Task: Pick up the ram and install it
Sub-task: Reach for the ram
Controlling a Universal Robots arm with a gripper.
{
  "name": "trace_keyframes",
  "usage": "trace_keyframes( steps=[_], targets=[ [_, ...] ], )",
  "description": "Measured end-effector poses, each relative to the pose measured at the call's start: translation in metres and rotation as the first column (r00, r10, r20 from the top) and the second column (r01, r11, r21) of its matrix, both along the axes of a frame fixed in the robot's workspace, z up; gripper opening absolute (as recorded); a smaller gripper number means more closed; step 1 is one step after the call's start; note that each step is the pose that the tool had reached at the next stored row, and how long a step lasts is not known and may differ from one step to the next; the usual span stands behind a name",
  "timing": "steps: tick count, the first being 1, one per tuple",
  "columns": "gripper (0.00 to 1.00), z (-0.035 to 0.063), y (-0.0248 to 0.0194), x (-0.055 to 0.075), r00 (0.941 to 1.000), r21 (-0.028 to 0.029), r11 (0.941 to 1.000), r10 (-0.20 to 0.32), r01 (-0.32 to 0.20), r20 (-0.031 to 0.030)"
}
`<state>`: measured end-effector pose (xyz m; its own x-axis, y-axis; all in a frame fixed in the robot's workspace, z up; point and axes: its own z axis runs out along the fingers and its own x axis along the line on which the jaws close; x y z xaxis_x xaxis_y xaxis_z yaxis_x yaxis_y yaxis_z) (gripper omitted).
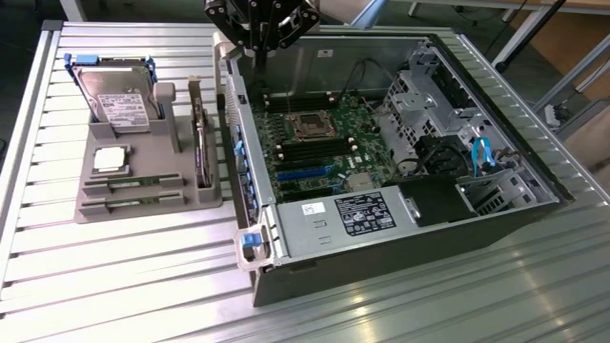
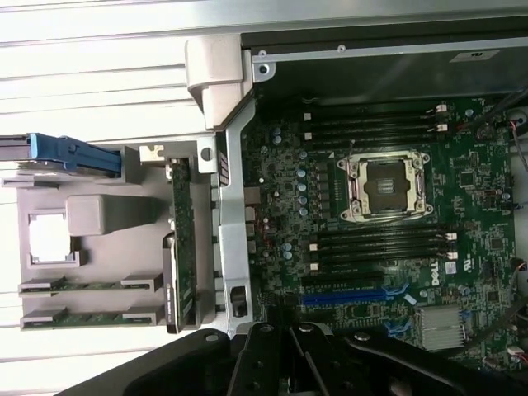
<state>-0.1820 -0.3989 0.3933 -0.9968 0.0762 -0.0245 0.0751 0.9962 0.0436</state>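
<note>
Slatted metal counter (image 1: 114, 271). Open computer case (image 1: 381, 268) lies on its side, motherboard (image 1: 329, 153) facing up.

Grey tray (image 1: 157, 171) sits on the counter just beside the case, on the exterior view's left. In the tray:
- hard drive (image 1: 119, 100) with blue clips, at the far end
- silver processor (image 1: 110, 158) in a square pocket, in the middle
- dark card (image 1: 201, 143) on edge, along the side nearest the case
- ram (image 1: 133, 184): a green stick lying flat in a long groove at the near end
- second stick (image 1: 133, 202) in the parallel groove just beside it, nearer the tray's edge

The wrist view shows both sticks seated in their grooves, untouched: ram (image 2: 91, 285), second stick (image 2: 91, 317).

Claw (image 1: 259, 48) hangs above the far left corner of the case, over the far end of the motherboard and well apart from the tray's ram end. Fingers are together, with nothing between them. In the wrist view the claw (image 2: 293, 346) is a dark mass over the board's edge.

On the board the socket (image 1: 310, 127) stands with its metal frame showing. Black memory slots (image 1: 310, 148) run in rows on either side of it. Power supply (image 1: 358, 214) sits at the near end of the case.
</note>
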Motion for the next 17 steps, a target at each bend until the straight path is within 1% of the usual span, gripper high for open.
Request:
trace_keyframes(
  steps=[17],
  targets=[
    [0.10, 0.0000, 0.0000, -0.012, 1.0000, 0.0000, 1.0000, 0.000, 0.000, 0.0000]
  ],
)
